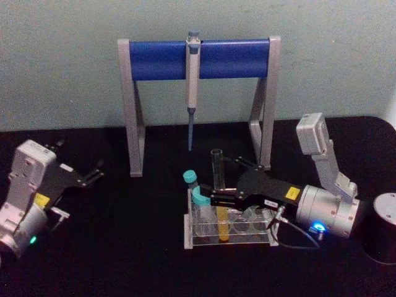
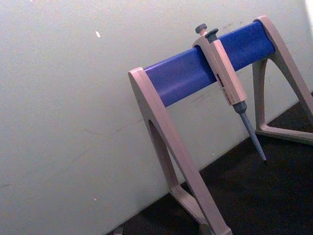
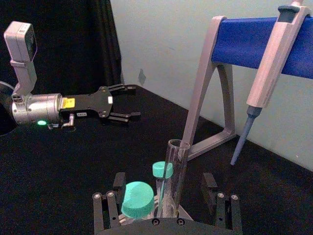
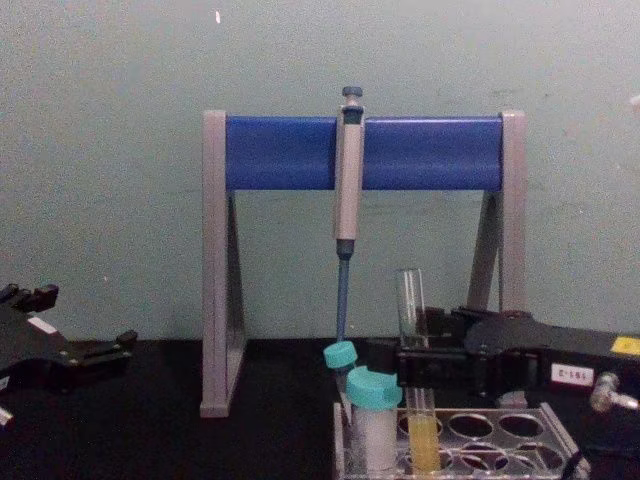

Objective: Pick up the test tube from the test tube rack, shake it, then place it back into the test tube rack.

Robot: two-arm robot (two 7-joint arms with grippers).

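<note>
With my right gripper (image 1: 211, 199) spread wide around the light, slick, fragile test tube (image 1: 217, 166), I'd pinch gently above the test tube rack (image 1: 253, 239); left gripper (image 1: 96, 172) open at left.

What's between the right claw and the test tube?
Possibly a teal-capped tube. The test tube stands in the test tube rack between the right claw's open fingers. A teal-capped tube sits close beside it, possibly inside the gap. The left claw idles far left.

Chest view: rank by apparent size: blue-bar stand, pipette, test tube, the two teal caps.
1. Blue-bar stand
2. Pipette
3. Test tube, middle hidden by the right gripper
4. Front teal cap
5. Rear teal cap; it stands farther back, so the caps' order is unsure.
</note>
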